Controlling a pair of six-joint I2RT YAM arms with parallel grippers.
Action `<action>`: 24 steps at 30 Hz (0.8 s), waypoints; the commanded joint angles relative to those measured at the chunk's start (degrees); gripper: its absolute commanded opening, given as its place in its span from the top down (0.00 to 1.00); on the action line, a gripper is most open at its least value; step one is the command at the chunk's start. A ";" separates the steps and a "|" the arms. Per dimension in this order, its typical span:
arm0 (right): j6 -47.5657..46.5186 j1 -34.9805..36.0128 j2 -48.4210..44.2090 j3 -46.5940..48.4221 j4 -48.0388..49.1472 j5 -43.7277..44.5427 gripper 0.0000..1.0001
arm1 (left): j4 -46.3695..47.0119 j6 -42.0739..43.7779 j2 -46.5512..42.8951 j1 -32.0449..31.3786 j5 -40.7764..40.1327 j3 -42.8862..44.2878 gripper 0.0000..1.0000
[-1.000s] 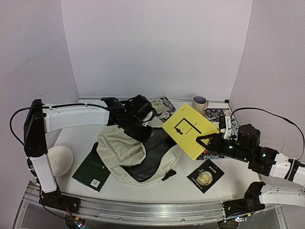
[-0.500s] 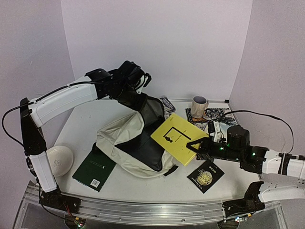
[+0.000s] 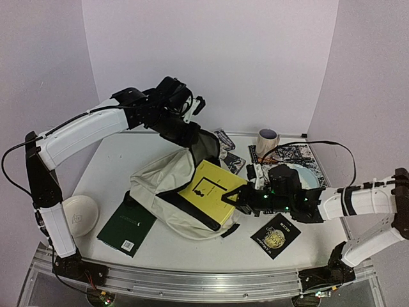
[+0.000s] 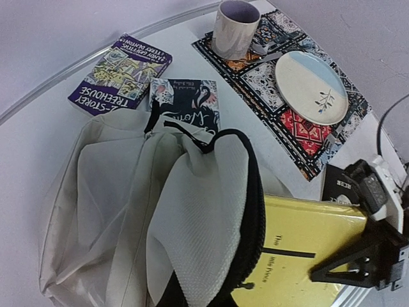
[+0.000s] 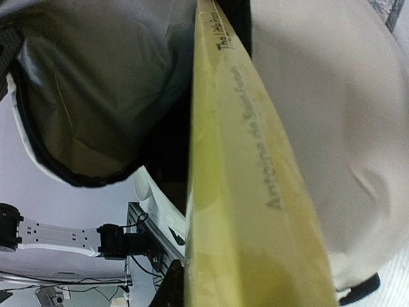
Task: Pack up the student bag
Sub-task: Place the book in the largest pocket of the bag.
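The student bag (image 3: 158,187) is a cream backpack lying mid-table, its black-zippered mouth pulled up and open. My left gripper (image 3: 191,135) is shut on the bag's top edge and holds it raised; its fingers are hidden under fabric in the left wrist view. My right gripper (image 3: 243,197) is shut on a yellow book (image 3: 209,190) and holds it tilted, with the book's far end in the bag's mouth. The left wrist view shows the book (image 4: 300,252) beside the zipper, and the right wrist view shows its spine (image 5: 255,192) against the dark bag interior (image 5: 96,96).
A green book (image 3: 128,225) and a white round object (image 3: 78,216) lie at the front left. A black book with a gold emblem (image 3: 276,234) lies front right. At the back are two more books (image 4: 121,73), a mug (image 4: 234,29) and a plate (image 4: 311,78) on a patterned mat (image 4: 300,131).
My left arm has lifted the bag's edge up and back, opening its mouth. My right gripper has carried the yellow book left and down into that opening.
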 commanded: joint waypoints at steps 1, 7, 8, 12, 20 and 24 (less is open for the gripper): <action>0.45 0.13 5.31 9.21 11.85 1.47 1.00 | 6.12 -2.37 -3.13 0.09 4.98 2.22 1.00; 4.03 0.11 15.26 15.84 13.26 4.86 1.00 | 8.24 -3.73 -4.98 0.02 9.17 0.40 1.00; 4.39 0.12 16.59 16.83 13.89 4.94 1.00 | 8.77 -3.82 -5.46 0.03 9.45 -0.15 1.00; 5.66 0.06 22.85 22.53 14.43 4.55 1.00 | 10.33 -3.76 -6.89 0.04 10.53 -1.55 1.00; 6.30 -0.64 32.54 31.38 14.78 4.49 1.00 | 11.50 -3.71 -9.49 0.04 13.57 -4.94 1.00; 7.71 -1.10 37.54 34.97 14.84 6.17 1.00 | 12.16 -4.49 -10.35 0.04 14.32 -6.38 1.00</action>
